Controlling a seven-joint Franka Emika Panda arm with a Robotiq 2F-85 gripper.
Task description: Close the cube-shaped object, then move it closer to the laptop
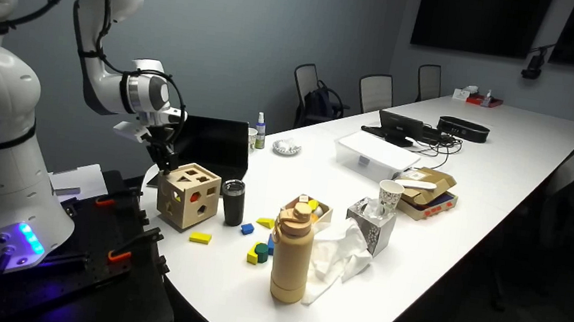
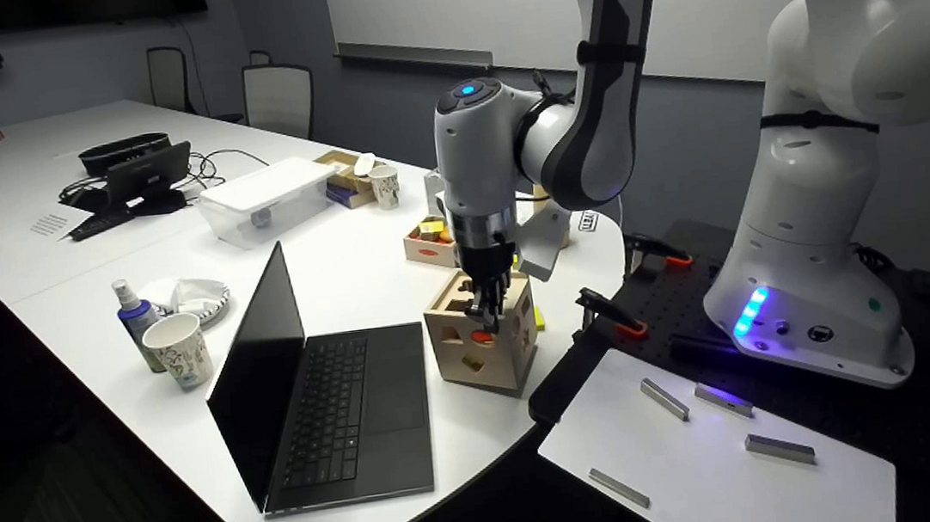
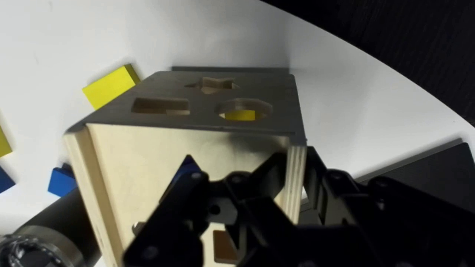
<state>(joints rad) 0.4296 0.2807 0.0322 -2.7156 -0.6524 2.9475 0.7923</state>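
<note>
Wooden cube (image 1: 188,195), upright at the robot's end of the bench (image 2: 461,426), close to the rounded rim — just a bare white strip between box and edge. Tight on one flank: the laptop (image 2: 315,373) is just beside it. Opposite, the black tumbler (image 1: 232,206) crowds in, a yellow block (image 3: 109,87) sits just off a corner, and the roomier stretch lies up the bench, between laptop and clear bin (image 2: 269,205).

Now the gripper (image 3: 297,163) — astride the laptop-side wall (image 3: 292,200), one finger on each face, and by the look of it clamped on the wood! Facing? Edges look about equal, so neither direction claims the long axis; the star hole (image 3: 213,85) looks toward the robot's base (image 2: 815,302), a shape-cut panel (image 1: 192,177) turned up.

View check: the keyboard (image 2: 329,409) spreads out in an exterior view, while in an exterior view the dark screen (image 1: 216,145) rises behind the cube, with the tumbler in plain sight. Only the wrist view catches that wall between the fingers, something yellow showing through a rounded hole (image 3: 243,104) beside the star.
</note>
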